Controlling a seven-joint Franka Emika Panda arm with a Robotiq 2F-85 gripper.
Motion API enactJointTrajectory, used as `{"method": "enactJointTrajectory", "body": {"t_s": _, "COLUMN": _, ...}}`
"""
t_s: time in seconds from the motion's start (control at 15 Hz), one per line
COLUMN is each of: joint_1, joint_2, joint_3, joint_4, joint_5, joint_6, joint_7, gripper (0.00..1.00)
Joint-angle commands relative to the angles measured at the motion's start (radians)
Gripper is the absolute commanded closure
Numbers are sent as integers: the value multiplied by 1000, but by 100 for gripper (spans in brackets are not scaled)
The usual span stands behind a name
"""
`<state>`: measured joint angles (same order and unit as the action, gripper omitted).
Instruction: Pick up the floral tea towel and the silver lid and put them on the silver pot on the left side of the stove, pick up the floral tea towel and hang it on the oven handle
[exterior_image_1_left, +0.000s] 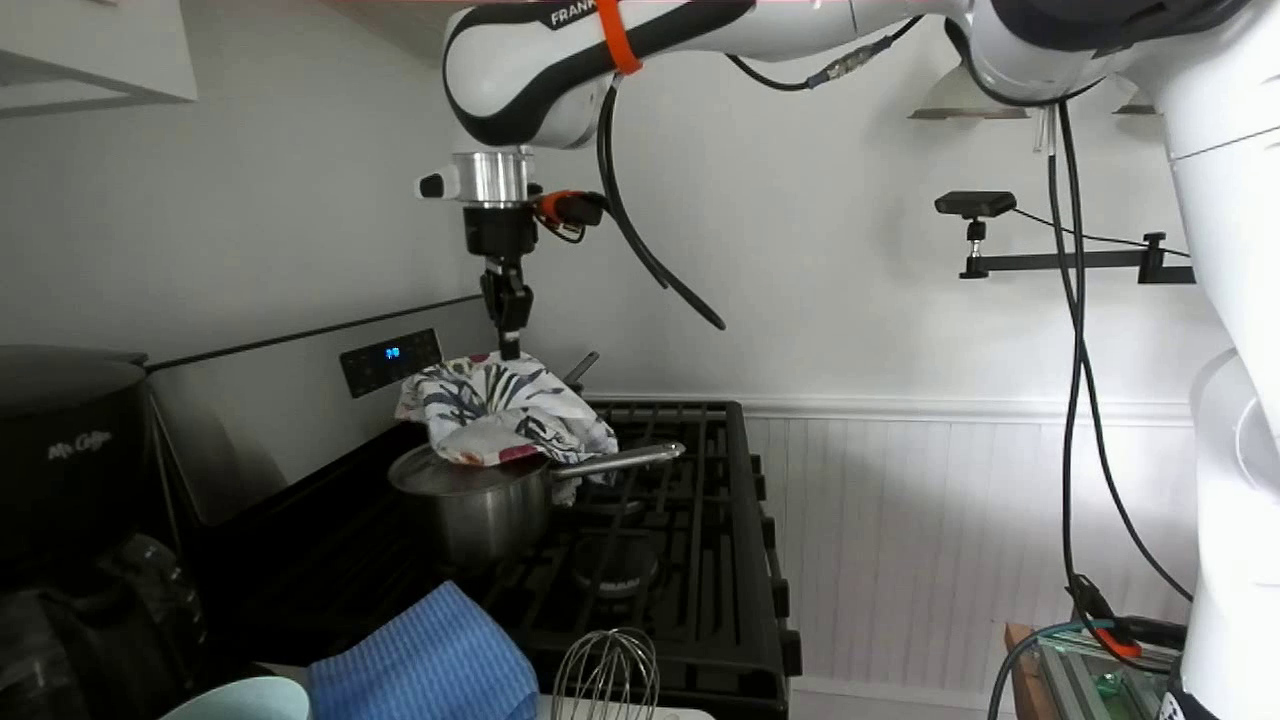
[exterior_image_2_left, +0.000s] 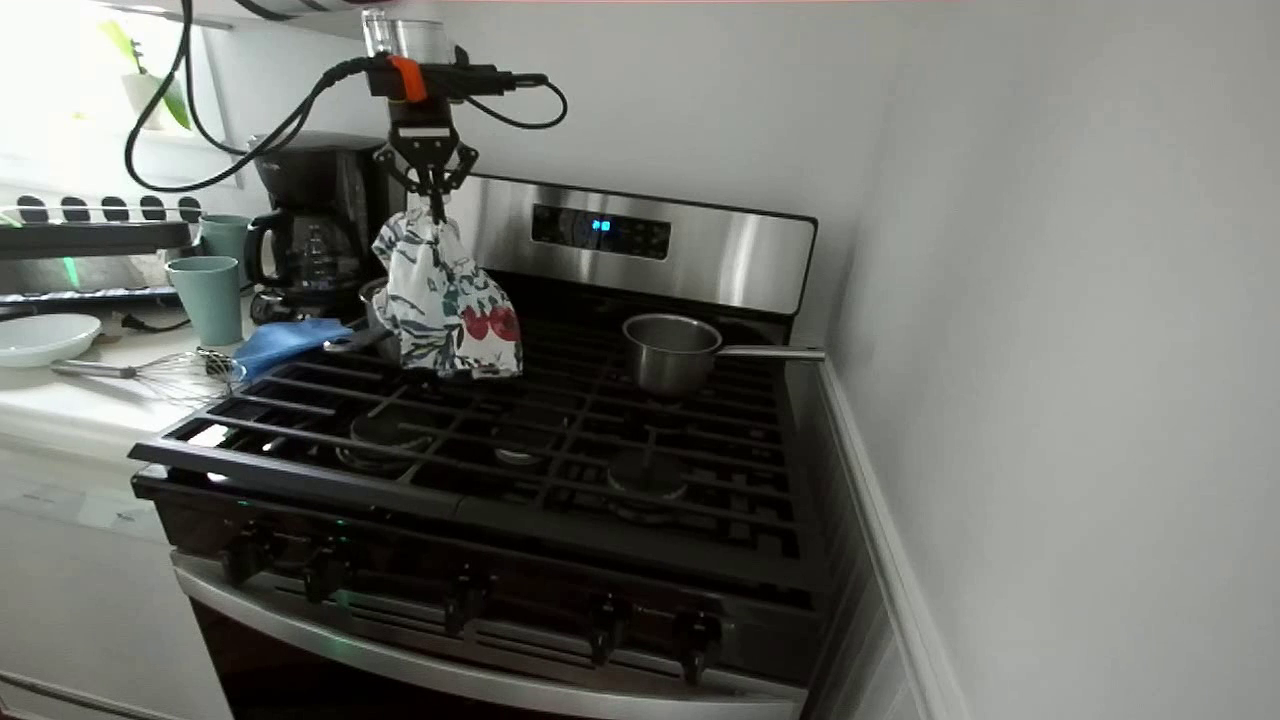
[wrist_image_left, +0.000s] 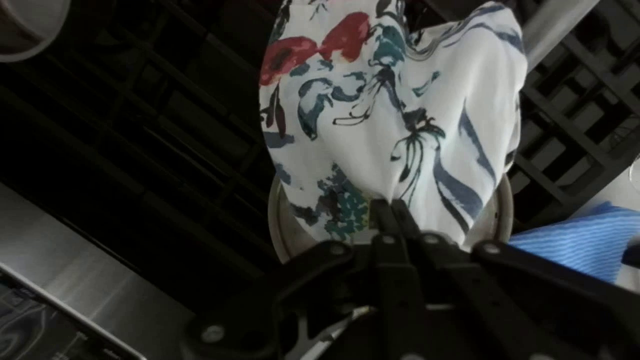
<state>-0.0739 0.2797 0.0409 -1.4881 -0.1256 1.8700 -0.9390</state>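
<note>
My gripper (exterior_image_1_left: 510, 348) is shut on the floral tea towel (exterior_image_2_left: 440, 295), pinching it near its top; the closed fingertips (wrist_image_left: 392, 207) show in the wrist view. The white towel with red and blue-green print (wrist_image_left: 360, 100) hangs down above the silver pot (exterior_image_1_left: 485, 515) on the stove's left side. In an exterior view the towel hides most of that pot. In the wrist view the pot's round rim (wrist_image_left: 505, 210) shows on both sides of the towel. I cannot tell whether the silver lid is on it. The oven handle (exterior_image_2_left: 400, 662) runs along the oven front, with nothing hanging on it.
A second silver pot (exterior_image_2_left: 668, 362) stands at the stove's back right, its handle toward the wall. The stove's back panel (exterior_image_2_left: 720, 255) rises behind. A blue cloth (exterior_image_1_left: 430, 655), a whisk (exterior_image_1_left: 608, 668), a teal cup (exterior_image_2_left: 208, 300) and a coffee maker (exterior_image_2_left: 315, 220) are on the left counter.
</note>
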Motion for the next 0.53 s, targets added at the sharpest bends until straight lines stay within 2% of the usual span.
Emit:
{"method": "enactJointTrajectory", "body": {"t_s": 0.0, "joint_1": -35, "joint_2": -129, "joint_3": -26, "joint_4": -67, "joint_5": 28, "joint_6": -31, "joint_7": -70, "gripper": 100}}
{"method": "enactJointTrajectory", "body": {"t_s": 0.47, "joint_1": -88, "joint_2": -310, "joint_3": -119, "joint_4": -137, "joint_5": 74, "joint_6": -136, "joint_7": -212, "gripper": 100}}
